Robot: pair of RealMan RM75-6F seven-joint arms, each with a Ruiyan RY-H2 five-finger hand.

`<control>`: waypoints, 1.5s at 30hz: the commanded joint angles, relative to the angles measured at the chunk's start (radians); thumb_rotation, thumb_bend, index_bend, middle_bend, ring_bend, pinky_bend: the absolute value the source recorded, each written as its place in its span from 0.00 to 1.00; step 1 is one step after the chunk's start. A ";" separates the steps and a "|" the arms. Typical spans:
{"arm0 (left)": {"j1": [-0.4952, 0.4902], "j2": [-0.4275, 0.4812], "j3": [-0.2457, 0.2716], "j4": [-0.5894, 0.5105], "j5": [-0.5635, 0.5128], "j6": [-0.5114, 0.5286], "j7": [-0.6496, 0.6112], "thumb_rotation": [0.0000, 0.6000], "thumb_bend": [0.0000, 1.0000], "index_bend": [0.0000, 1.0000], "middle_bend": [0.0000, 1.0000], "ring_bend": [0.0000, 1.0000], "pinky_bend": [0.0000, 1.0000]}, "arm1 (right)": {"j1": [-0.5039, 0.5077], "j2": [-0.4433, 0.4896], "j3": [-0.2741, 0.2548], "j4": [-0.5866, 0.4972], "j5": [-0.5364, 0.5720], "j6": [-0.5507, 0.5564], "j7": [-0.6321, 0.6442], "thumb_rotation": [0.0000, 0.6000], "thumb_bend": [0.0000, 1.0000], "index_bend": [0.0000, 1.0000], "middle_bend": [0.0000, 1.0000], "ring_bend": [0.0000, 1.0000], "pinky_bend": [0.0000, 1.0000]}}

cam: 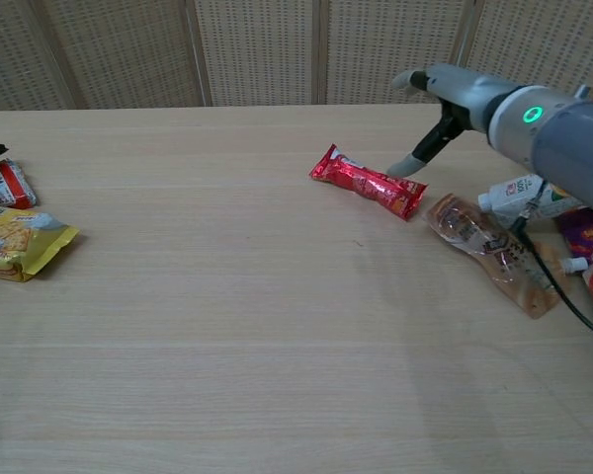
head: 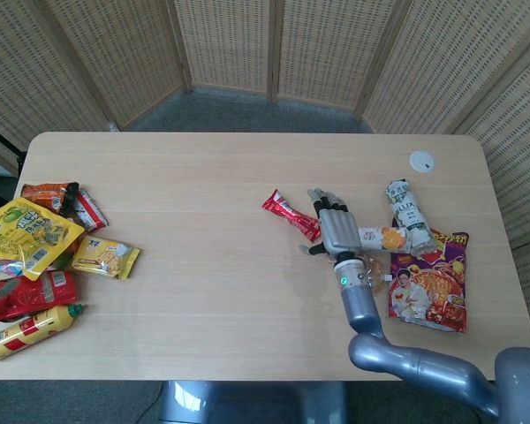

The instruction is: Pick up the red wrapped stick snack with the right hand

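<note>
Right hand (head: 334, 226) empty, fingers spread, above the right end of red wrapped stick snack (head: 293, 215). Left hand unseen.

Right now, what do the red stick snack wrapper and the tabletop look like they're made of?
The red stick snack wrapper looks like thin glossy foil or plastic film: it crinkles and shows bright glints. The tabletop looks like pale wood or wood-look laminate, matte, with fine straight grain lines.

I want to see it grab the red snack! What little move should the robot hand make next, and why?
Probably slide the right hand a little further left and lower it over the red wrapped stick snack. Its fingers are spread and hold nothing, sitting just beside the snack's right end, which lies flat on the table.
</note>
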 commanded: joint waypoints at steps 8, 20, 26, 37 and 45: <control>0.000 -0.001 -0.004 0.013 -0.011 -0.005 -0.006 1.00 0.04 0.10 0.00 0.00 0.00 | 0.142 -0.170 0.016 0.299 0.124 -0.106 0.006 1.00 0.00 0.00 0.00 0.00 0.00; -0.004 -0.014 -0.006 0.021 -0.033 -0.019 0.015 1.00 0.04 0.10 0.00 0.00 0.00 | 0.269 -0.332 0.051 0.727 0.164 -0.299 0.095 1.00 0.00 0.00 0.00 0.00 0.00; -0.003 -0.020 -0.009 0.026 -0.048 -0.019 0.027 1.00 0.04 0.10 0.00 0.00 0.00 | 0.315 -0.390 0.069 0.909 0.134 -0.371 0.164 1.00 0.00 0.00 0.00 0.00 0.01; -0.005 -0.028 -0.013 0.036 -0.056 -0.026 0.028 1.00 0.04 0.10 0.00 0.00 0.00 | 0.343 -0.468 0.075 1.058 0.040 -0.388 0.274 1.00 0.00 0.15 0.09 0.10 0.37; -0.001 -0.024 -0.015 0.034 -0.050 -0.018 0.021 1.00 0.04 0.10 0.00 0.00 0.00 | 0.353 -0.507 0.088 1.122 -0.014 -0.369 0.345 1.00 0.02 0.39 0.43 0.46 0.71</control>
